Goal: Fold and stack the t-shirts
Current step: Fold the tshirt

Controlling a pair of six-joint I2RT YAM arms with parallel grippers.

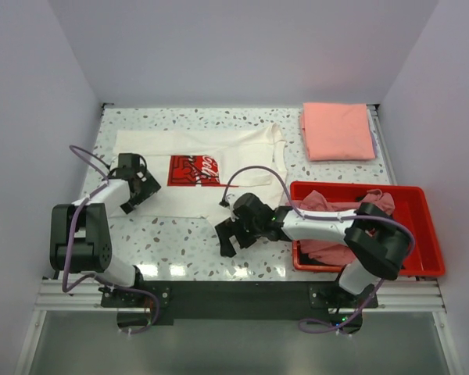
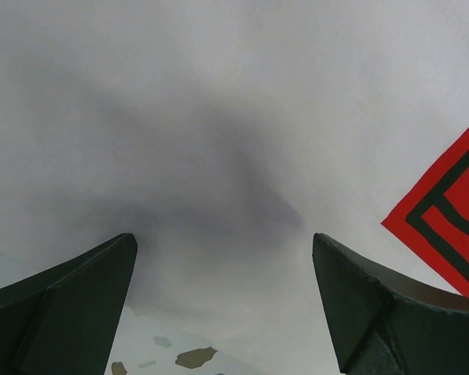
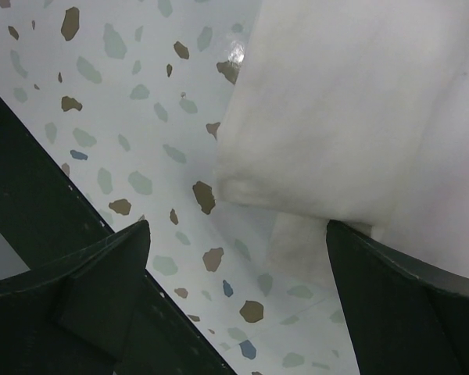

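Note:
A white t-shirt [image 1: 219, 148] with a square red print [image 1: 194, 170] lies partly folded on the terrazzo table [image 1: 180, 242]. My left gripper [image 1: 143, 191] hovers open over its near-left part. In the left wrist view, open jaws [image 2: 223, 238] frame the white cloth [image 2: 219, 117], with the red print [image 2: 453, 211] at the right. My right gripper [image 1: 228, 234] is open just off the shirt's near edge. The right wrist view has the open right gripper [image 3: 238, 226] over bare table beside a fold of the white t-shirt [image 3: 359, 101]. A folded salmon-pink t-shirt [image 1: 338, 131] lies at the back right.
A red plastic bin [image 1: 391, 271] stands at the near right with crumpled dusty-pink t-shirts [image 1: 328, 207] in it, and the right arm reaches over it. White walls close in the table on three sides. A black rail runs along the near edge [image 1: 234, 293].

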